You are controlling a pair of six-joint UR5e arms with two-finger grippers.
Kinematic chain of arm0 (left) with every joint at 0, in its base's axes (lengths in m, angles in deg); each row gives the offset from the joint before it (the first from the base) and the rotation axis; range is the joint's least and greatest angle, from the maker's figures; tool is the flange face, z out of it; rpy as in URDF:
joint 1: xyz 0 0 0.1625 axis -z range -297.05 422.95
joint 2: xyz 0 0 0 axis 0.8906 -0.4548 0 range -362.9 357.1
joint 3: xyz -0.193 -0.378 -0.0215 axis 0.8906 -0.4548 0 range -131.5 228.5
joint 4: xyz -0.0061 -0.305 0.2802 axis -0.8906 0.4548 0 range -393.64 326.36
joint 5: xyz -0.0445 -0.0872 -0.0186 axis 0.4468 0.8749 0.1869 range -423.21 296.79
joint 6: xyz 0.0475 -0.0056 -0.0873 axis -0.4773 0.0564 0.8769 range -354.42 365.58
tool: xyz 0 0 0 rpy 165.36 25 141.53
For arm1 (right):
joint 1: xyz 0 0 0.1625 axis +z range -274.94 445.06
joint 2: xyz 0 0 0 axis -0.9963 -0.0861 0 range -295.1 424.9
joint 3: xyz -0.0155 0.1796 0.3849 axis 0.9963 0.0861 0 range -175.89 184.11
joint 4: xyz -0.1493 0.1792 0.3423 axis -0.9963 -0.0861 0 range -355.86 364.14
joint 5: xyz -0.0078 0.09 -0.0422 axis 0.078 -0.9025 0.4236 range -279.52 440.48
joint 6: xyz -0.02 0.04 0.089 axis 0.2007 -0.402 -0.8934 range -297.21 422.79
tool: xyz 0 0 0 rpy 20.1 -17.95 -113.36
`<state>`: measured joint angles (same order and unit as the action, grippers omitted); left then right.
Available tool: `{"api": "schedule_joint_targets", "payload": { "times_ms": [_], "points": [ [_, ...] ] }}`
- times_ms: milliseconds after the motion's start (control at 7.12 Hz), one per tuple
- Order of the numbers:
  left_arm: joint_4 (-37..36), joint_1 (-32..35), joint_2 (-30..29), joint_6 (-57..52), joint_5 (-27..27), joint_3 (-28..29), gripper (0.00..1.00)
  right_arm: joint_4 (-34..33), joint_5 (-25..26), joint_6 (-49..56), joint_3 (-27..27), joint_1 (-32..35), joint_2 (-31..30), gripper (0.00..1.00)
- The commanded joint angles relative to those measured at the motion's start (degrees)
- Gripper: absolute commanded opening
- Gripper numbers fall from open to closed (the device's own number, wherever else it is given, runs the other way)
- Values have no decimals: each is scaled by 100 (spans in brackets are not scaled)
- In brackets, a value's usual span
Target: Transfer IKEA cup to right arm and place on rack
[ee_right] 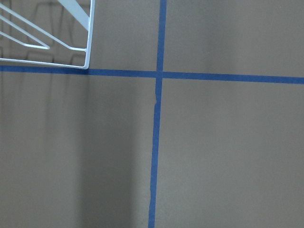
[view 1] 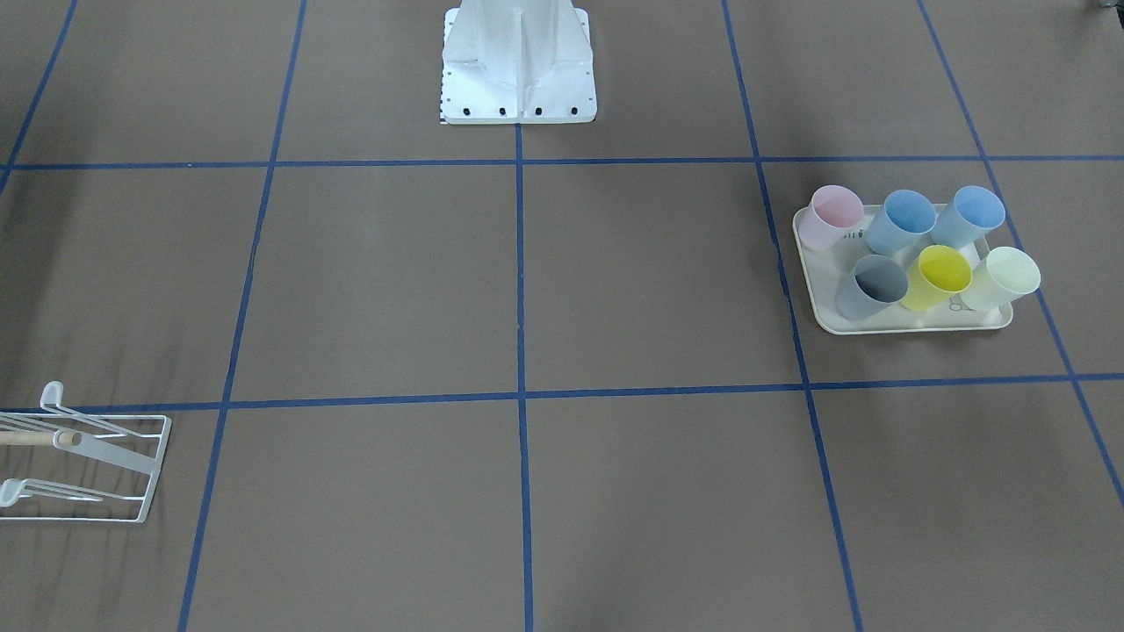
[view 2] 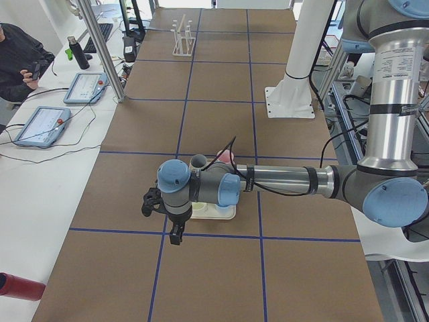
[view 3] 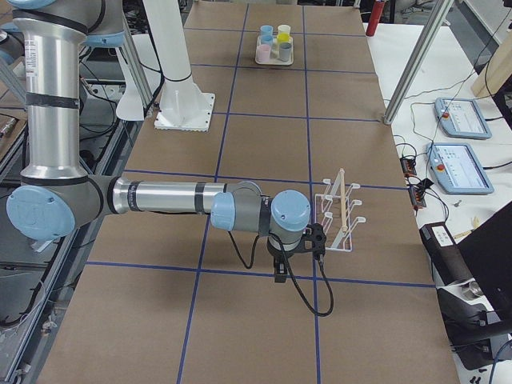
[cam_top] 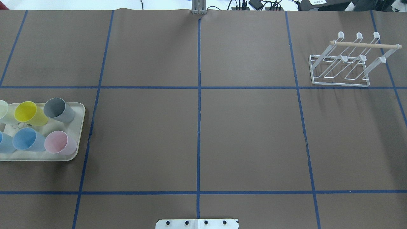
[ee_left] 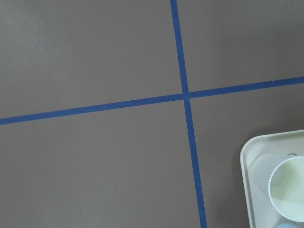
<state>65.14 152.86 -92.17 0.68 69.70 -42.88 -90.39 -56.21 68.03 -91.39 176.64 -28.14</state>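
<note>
Left pincer (view 2: 176, 239): hanging fingers-down off my left arm, well above the worktop (cam_top: 248, 133) at the end of the tray (view 1: 913, 326), touching nothing I can see. Only the side camera catches it, so I can't tell whether it's released or clenched.
Right pincer (view 3: 279, 277): also fingers-down, hovering just beside the rack (cam_top: 343, 83) and apart from it. Side camera only again, so I can't tell its state.
Cups (view 1: 907, 219): six of them, mouths up, all on the tray at my left end of the worktop.
Row nearer my base: pink cup (view 1: 832, 217) on the inner side, then two blue ones.
Far row: grey cup (view 1: 875, 284), yellow cup (view 1: 940, 276), pale cup (view 1: 1005, 277) outermost.
Rack: far corner on my right, well apart from the tray, standing on the worktop with prongs pointing up and a dowel (cam_top: 365, 45) across the top. No cup on it yet.
Left wrist view: a cross of blue tape (ee_left: 185, 95) on brown, with the tray's corner and the pale cup's rim peeking in at lower right.
Right wrist view: the rack's base corner at upper left, sitting right against a tape line, another tape cross just beside it.
Base (view 1: 518, 70): white mount at the middle of my edge of the worktop.
</note>
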Motion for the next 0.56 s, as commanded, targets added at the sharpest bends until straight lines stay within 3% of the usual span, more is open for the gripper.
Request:
{"api": "schedule_joint_targets", "payload": {
  "times_ms": [0,421],
  "points": [
    [816,0,-21,33,51,41,100,-4,2,-15,-265,0,32,100],
    [810,-9,-458,111,675,102,100,-74,-7,-241,-889,-9,328,100]
  ]
}}
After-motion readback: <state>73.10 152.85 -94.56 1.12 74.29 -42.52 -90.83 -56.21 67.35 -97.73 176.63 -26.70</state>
